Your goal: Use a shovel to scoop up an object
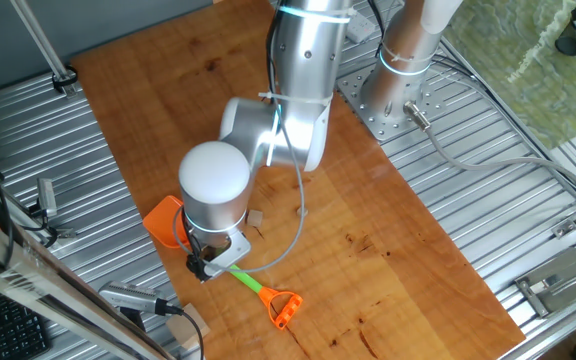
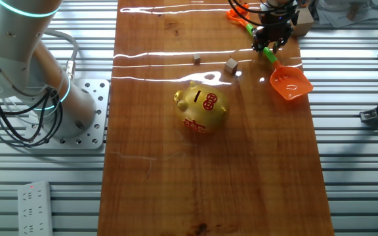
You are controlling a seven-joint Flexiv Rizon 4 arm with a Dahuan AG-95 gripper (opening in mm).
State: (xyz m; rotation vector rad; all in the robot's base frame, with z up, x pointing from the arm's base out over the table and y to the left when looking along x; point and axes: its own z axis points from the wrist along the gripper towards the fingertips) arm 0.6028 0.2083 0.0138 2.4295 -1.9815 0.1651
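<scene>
Orange plastic marks the shovel (image 1: 230, 262) in one fixed view: its blade pokes out left of the arm's white wrist, the green shaft runs right to the D-loop on the wooden table (image 1: 418, 260). The gripper (image 1: 211, 262) sits under the wrist, mostly hidden. The tan cube (image 1: 256, 218) lies just right of the wrist.

In the other fixed view the gripper (image 2: 268, 46) is closed on the green shaft of the shovel (image 2: 287, 82), the blade low over the table (image 2: 149, 164). The cube (image 2: 231, 65) sits left of the blade, apart from it, with a gold pig (image 2: 201, 107) nearer the camera
</scene>
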